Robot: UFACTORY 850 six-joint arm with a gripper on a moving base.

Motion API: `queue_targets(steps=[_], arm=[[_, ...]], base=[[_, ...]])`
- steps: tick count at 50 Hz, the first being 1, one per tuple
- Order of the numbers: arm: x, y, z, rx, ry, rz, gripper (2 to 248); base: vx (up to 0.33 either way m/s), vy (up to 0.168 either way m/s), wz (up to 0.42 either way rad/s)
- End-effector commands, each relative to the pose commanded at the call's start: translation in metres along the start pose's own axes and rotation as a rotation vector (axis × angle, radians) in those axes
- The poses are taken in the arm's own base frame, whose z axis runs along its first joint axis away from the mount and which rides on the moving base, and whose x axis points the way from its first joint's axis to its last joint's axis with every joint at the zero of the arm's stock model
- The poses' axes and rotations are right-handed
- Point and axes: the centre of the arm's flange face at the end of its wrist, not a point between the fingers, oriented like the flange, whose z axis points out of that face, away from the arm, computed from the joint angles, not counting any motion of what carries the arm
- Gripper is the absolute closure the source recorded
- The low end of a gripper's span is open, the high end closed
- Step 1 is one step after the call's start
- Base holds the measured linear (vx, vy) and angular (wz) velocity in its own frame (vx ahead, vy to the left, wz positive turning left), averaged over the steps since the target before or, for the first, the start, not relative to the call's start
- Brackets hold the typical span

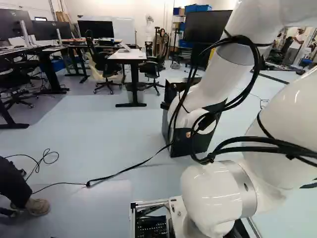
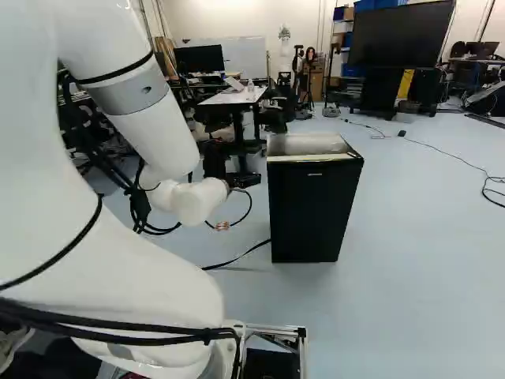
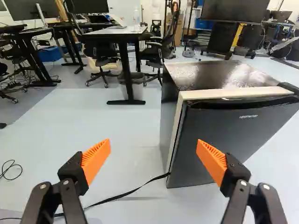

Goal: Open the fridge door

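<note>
One dark fridge [image 3: 201,77] stands, its door [image 3: 229,135] closed.

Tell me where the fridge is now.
In the right base view, the fridge stands on the floor just right of the arm, ahead of the open gripper.

White arm [image 1: 213,193] before black fridge [image 1: 181,150], desk [image 1: 130,55]
</note>
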Motion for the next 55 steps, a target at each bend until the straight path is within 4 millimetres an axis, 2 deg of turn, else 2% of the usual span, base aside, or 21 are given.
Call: queue_targets(steps=[32,55], arm=[[0.017,0.006,0.041,-0.03,-0.003,0.021,3],[0.023,-0.01,0.057,-0.035,-0.003,0.049,3]], base=[[0.0,0.0,0.0],[0.0,0.0,0.0]])
